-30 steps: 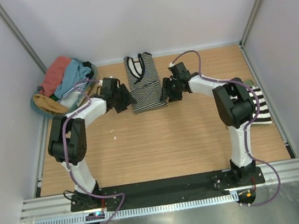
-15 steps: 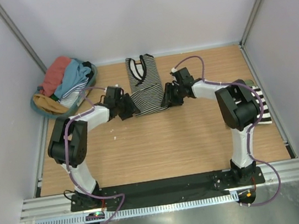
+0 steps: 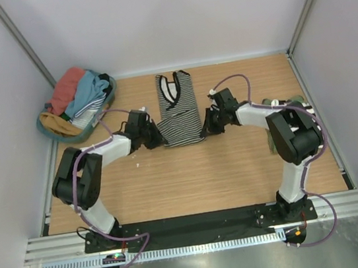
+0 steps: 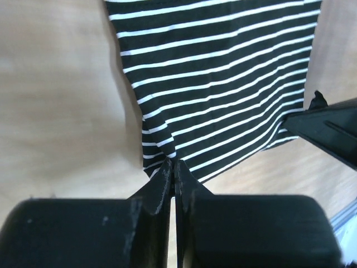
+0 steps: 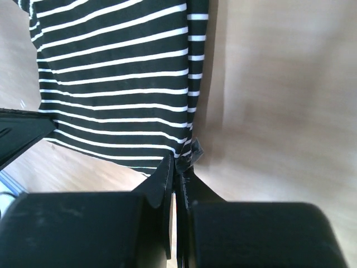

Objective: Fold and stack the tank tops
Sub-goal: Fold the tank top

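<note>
Pinching near hem corners of black-and-white striped cloth tank top, left hand clamped on left corner, right hand on right corner, garment flat on wooden worktop.

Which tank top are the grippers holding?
The striped tank top flat at centre: left gripper and right gripper pinch its near corners. The coral top and teal top sit bunched in the basket.

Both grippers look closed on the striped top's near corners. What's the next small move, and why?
Probably open both grippers to let go of the corners: the left gripper and right gripper each pinch a hem corner of the striped top, lying flat.
</note>
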Controlling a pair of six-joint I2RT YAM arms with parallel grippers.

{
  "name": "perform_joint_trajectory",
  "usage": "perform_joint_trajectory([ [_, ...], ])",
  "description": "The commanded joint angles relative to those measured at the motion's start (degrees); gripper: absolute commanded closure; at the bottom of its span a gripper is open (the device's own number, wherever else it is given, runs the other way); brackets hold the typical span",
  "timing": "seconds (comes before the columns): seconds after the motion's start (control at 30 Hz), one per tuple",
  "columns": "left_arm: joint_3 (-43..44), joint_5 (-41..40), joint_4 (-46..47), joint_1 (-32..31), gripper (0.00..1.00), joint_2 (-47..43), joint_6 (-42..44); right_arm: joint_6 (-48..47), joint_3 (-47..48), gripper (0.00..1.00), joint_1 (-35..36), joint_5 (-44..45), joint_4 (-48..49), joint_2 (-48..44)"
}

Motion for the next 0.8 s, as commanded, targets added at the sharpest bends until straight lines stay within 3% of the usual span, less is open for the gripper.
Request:
perform_joint_trajectory([
  [0.0,-3.97,-1.02,-1.32,-2.88,0.98,-6.04,0.60,0.30,-5.17,0.99,1.15,0.75,-1.76,-6.70],
  [0.07,-7.05,-1.28,-1.41,-4.81,0.97,-8.06,-0.02,0.04,-9.65,0.99,1.60,1.98,-2.37,-10.13],
  [0.13,-8.90,-1.98,-1.41,-6.48,0.88,-9.38,-0.81,0.04,-12.55,0.88,1.86,3.39,-3.25,-12.24],
  [0.17,-10.56,-3.21,-1.67,-8.05,0.80,-10.96,-1.51,-0.31,-15.35,0.67,1.86,3.83,-3.69,-14.69],
  [0.2,-11.36,-4.09,-1.85,-8.68,0.60,-11.84,-2.04,-0.57,-16.77,0.60,1.77,4.44,-3.52,-15.84],
  [0.3,-13.91,-7.60,-2.29,-9.12,0.35,-15.70,-3.45,-1.62,-19.77,0.49,1.86,6.37,-4.13,-20.33],
  [0.37,-12.52,-10.15,-4.38,-8.86,0.30,-16.68,-2.84,-2.50,-18.11,0.50,1.77,8.66,-5.79,-21.12],
  [0.5,-5.05,-10.43,-9.75,-7.19,0.31,-14.94,0.59,-4.26,-12.93,0.56,1.77,11.30,-8.09,-20.60],
  [0.77,3.92,-10.33,-10.73,-4.82,0.35,-7.73,0.51,-4.27,-0.98,0.53,1.95,12.45,-8.70,-12.26],
])
